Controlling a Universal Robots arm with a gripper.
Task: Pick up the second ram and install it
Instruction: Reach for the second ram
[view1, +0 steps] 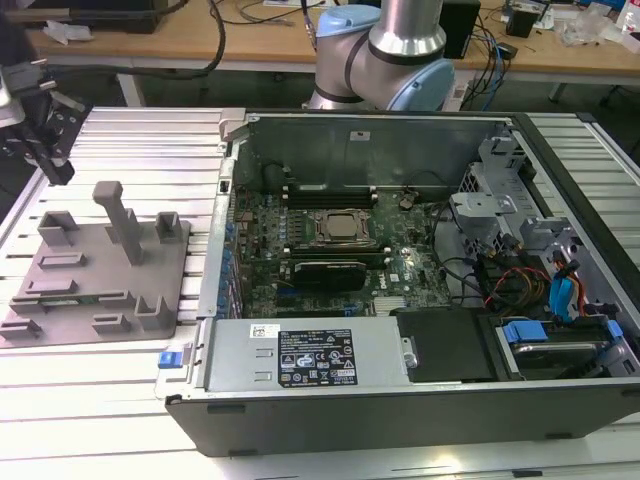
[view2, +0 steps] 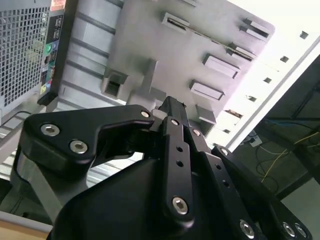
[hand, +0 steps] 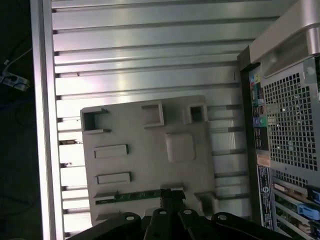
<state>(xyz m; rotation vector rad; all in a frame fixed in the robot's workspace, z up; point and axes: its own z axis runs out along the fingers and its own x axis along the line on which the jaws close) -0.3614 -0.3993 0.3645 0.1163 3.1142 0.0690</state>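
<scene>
The second ram (hand: 132, 195) is a thin green stick lying flat in a slot of the grey holder tray (hand: 150, 165). In the exterior view the second ram (view1: 92, 298) sits near the tray's front edge, on the exterior view's left. My gripper (view1: 57, 170) hangs in the air above and behind the holder tray (view1: 150, 275), well apart from it. In the first wrist view the gripper (hand: 172, 194) lines up over one end of the green stick. Its fingers (view2: 174, 107) are shut together with nothing between them.
The open computer case (view1: 400, 400) lies beside the tray, with the CPU socket (view1: 340, 228) and memory slots (view1: 330, 192) on its board. A tall grey post (view1: 120, 215) rises from the tray. Everything rests on a ribbed metal table (hand: 150, 70).
</scene>
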